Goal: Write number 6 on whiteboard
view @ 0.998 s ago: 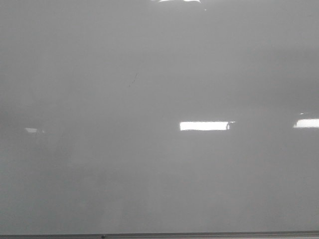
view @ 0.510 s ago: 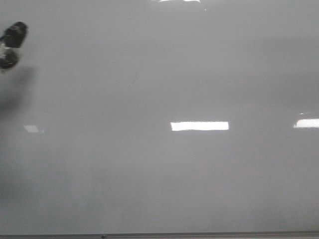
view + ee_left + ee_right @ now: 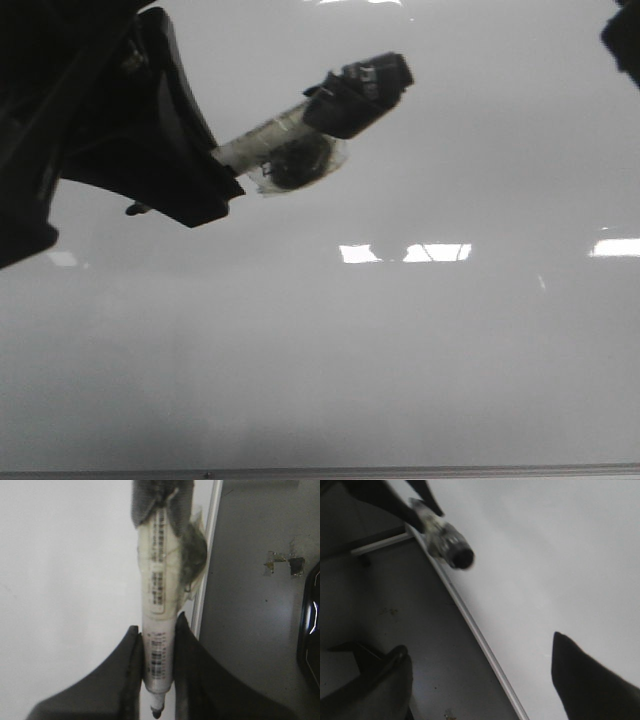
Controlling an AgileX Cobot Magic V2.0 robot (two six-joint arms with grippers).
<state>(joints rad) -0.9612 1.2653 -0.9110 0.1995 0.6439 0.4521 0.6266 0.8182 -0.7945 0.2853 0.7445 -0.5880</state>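
The left tool [image 3: 157, 680], pinching a marker [image 3: 159, 605] whose long axis lies angled across the still-unmarked whiteboard [image 3: 400, 350], sits nearer than the spread, empty right tool [image 3: 480, 680].

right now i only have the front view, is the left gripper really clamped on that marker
Observer: Yes. In the left wrist view the left gripper is shut on the marker, one finger on each side of the barrel.
Operator: and the right one, i just see a dark corner
Observer: The right gripper is open with nothing between its fingers.
Operator: where is it
Observer: It sits over the whiteboard where the frame edge runs.
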